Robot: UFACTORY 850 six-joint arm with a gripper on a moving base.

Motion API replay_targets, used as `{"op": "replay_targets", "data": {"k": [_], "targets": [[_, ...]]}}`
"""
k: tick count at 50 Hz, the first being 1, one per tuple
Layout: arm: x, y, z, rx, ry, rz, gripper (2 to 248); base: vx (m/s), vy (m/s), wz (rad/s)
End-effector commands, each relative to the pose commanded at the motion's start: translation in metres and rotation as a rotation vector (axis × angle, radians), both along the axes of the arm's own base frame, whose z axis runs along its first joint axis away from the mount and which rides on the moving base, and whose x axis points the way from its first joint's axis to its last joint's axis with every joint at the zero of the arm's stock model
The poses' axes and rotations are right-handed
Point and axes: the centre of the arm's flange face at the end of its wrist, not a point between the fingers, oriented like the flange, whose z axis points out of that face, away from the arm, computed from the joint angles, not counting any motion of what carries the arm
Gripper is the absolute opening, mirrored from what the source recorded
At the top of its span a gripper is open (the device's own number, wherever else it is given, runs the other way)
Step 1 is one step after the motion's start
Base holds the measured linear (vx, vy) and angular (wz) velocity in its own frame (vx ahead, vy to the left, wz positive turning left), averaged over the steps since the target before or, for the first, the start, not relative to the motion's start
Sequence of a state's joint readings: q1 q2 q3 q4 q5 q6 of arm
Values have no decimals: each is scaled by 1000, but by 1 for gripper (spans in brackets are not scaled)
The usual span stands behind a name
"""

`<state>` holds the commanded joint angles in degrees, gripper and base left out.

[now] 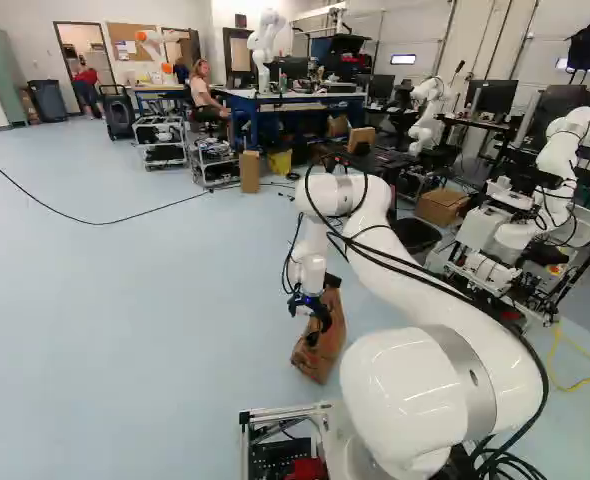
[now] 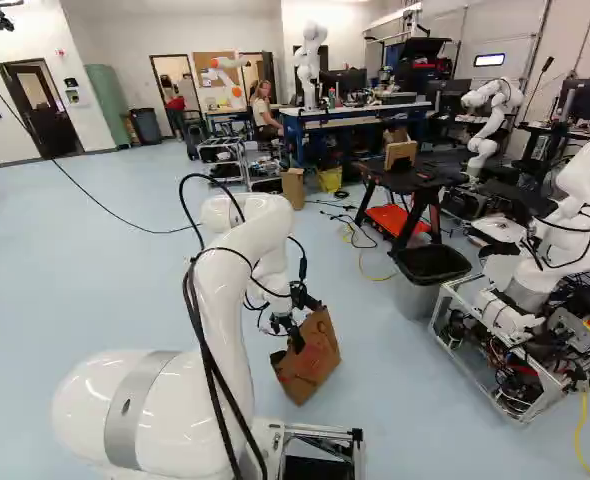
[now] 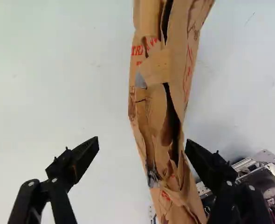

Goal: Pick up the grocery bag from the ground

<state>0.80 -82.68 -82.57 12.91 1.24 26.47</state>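
- Basically staring out over a big pale blue floor (image 1: 125,300), running way back past the workstations.
- Spotting a long blue workbench (image 2: 375,108) toward the back, loaded with gear.
- Reaching forward and bending down with the white arm (image 1: 445,300), right of the middle in the left base view.
- Also seeing another robot (image 2: 575,180) over at the right of the right base view.
- Catching a grey bin (image 2: 412,297) with a black liner, just beside that one.
- Finding the grocery bag (image 2: 310,370) down on the floor, just ahead of the base, looking tilted and pretty crumpled.
- Hovering right at the bag's top with the black gripper (image 2: 307,327), fingers (image 3: 84,156) spread well apart; in the wrist view, seeing brown paper between them, way closer to one, but not being able to tell about actual contact.
- Noticing red print (image 3: 137,50) on the paper, too.
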Motion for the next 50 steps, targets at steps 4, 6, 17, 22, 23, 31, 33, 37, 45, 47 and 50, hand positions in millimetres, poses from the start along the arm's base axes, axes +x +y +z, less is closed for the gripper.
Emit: {"op": "replay_targets", "data": {"k": [4,6,17,22,23,31,33,37,45,47,50], "targets": [[0,0,-6,0,1,0,247,0,0,0],[0,0,-9,0,2,0,247,0,0,0],[0,0,-21,0,3,0,206,0,0,0],[0,0,-22,0,4,0,167,0,0,0],[0,0,-22,0,4,0,167,0,0,0],[0,0,-23,0,4,0,90,0,0,0],[0,0,-23,0,4,0,90,0,0,0],[0,0,-23,0,4,0,53,0,0,0],[0,0,-23,0,4,0,27,0,0,0],[0,0,-23,0,4,0,24,0,0,0],[0,0,-21,0,3,0,24,0,0,0]]}}
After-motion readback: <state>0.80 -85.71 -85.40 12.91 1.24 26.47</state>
